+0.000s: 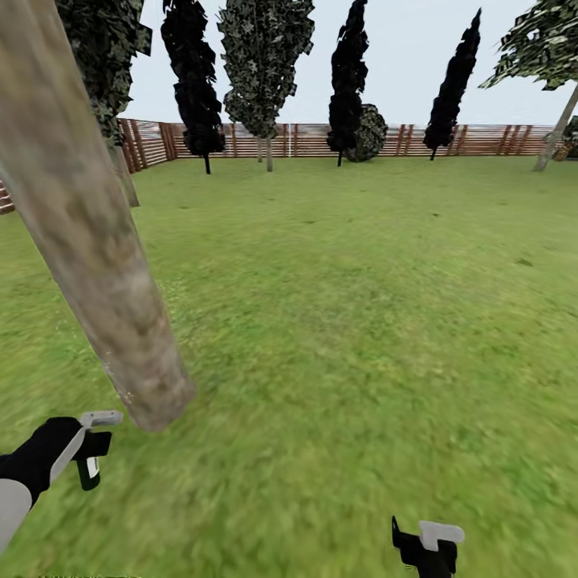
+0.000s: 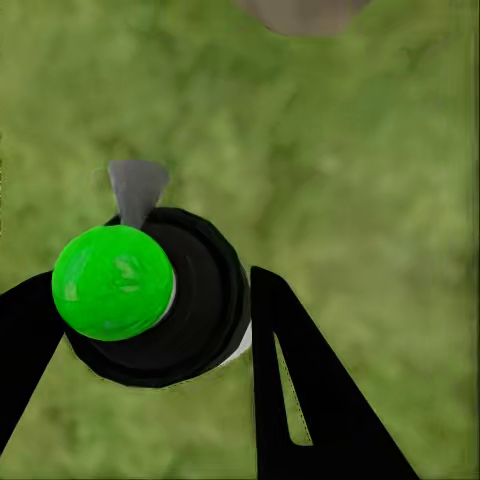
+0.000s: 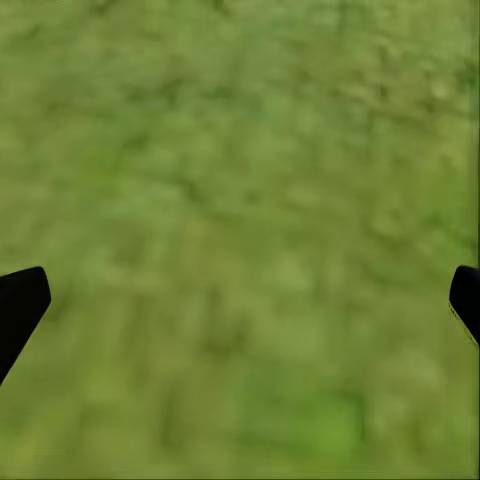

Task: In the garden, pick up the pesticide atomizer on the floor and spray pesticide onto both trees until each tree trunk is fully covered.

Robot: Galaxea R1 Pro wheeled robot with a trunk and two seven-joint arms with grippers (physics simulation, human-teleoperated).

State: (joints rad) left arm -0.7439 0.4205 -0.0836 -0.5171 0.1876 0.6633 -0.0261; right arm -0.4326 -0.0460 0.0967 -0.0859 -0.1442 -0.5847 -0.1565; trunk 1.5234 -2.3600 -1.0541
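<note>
From the head we look forward and down across the lawn (image 1: 345, 321) toward the far fence (image 1: 482, 138), a tree trunk (image 1: 88, 241) close at left. Both wrist cameras face straight down at nearby grass; the left one shares that trunk's base (image 2: 300, 12).

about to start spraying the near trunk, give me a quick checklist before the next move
1. Atomizer held: ok. In the left wrist view the left claw has a finger on each side of its black body with the green cap.
2. Trunk close by: ok. It rises just ahead of the left claw in the head view.
3. Nozzle aimed at the trunk: cannot tell. A grey tip shows beside the cap, but its direction is unclear.
4. Right claw free: ok. Its fingers stand wide apart over bare grass.
5. Trunk already covered: cannot tell. No spray is visible on the bark.
</note>
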